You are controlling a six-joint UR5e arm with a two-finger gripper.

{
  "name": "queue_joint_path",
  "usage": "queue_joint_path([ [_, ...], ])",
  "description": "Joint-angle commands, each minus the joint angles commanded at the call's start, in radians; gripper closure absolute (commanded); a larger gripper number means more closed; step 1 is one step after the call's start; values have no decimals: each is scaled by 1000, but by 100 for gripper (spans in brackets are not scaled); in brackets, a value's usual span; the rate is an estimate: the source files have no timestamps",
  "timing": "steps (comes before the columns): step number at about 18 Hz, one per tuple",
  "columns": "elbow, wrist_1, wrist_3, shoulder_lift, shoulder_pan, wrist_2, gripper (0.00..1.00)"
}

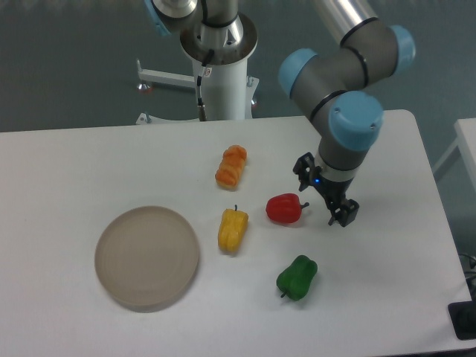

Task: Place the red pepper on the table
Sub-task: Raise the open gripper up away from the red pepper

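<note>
The red pepper lies on the white table, right of centre, its dark stem pointing right. My gripper hangs just to the right of the pepper, open and empty, with its two dark fingers spread apart. The stem tip reaches toward the gap between the fingers, and the pepper is not held.
A round beige plate sits at the front left. A yellow pepper lies left of the red one, a croissant behind it, and a green pepper in front. The arm's base stands at the table's back edge.
</note>
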Motion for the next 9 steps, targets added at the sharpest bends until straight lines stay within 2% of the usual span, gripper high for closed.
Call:
queue_joint_path([
  [2,17,-5,11,1,0,2,0],
  [9,-41,26,115,17,2,21,0],
])
